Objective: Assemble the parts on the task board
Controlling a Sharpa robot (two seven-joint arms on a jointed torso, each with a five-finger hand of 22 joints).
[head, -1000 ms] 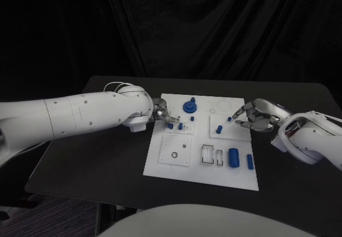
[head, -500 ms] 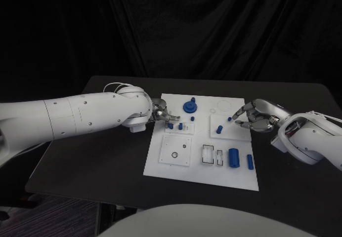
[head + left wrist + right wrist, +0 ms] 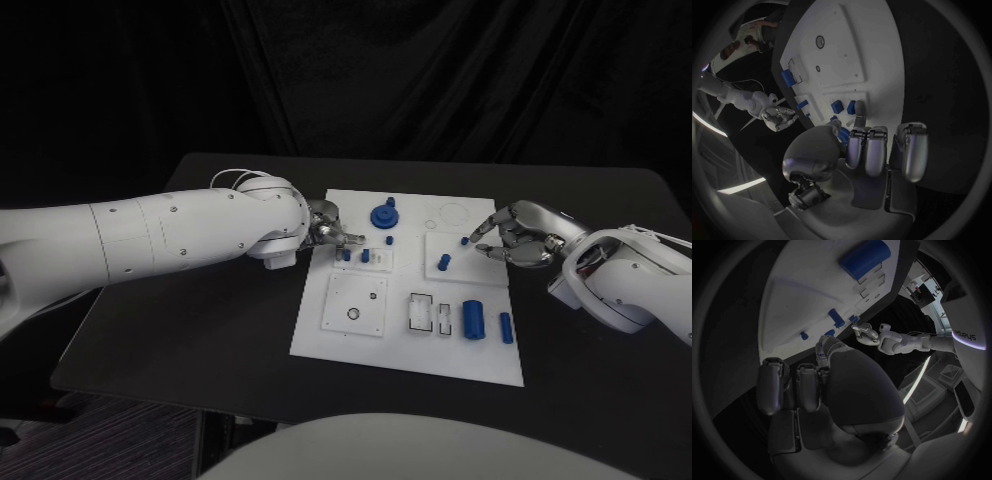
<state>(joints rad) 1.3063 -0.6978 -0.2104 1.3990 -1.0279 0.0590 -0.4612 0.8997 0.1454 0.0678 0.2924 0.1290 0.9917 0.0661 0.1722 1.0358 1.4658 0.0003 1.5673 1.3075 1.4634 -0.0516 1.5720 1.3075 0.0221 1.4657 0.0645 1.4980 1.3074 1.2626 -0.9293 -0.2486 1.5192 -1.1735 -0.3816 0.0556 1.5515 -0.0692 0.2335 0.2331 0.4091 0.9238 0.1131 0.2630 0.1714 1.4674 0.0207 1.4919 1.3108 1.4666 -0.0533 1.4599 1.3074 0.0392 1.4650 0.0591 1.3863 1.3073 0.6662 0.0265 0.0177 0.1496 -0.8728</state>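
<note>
The white task board [image 3: 378, 330] lies in the middle of the table. My left hand [image 3: 326, 232] hovers at its left edge with fingers curled and nothing in it. One fingertip [image 3: 859, 119] reaches close to two small blue parts [image 3: 353, 255] [image 3: 844, 106] standing in the board. A big blue knob [image 3: 384, 214] stands just beyond. My right hand [image 3: 515, 238] is over the board's right side and holds nothing, its fingertips just beside a small blue part [image 3: 464, 240] [image 3: 828, 332]. Another blue part [image 3: 444, 262] sits just below it.
Two longer blue parts [image 3: 490, 322] lie near the board's front right, beside white slotted blocks [image 3: 428, 313]. A square plate with a hole [image 3: 355, 304] takes up the front left. The black table [image 3: 188, 320] has bare room on both sides of the board.
</note>
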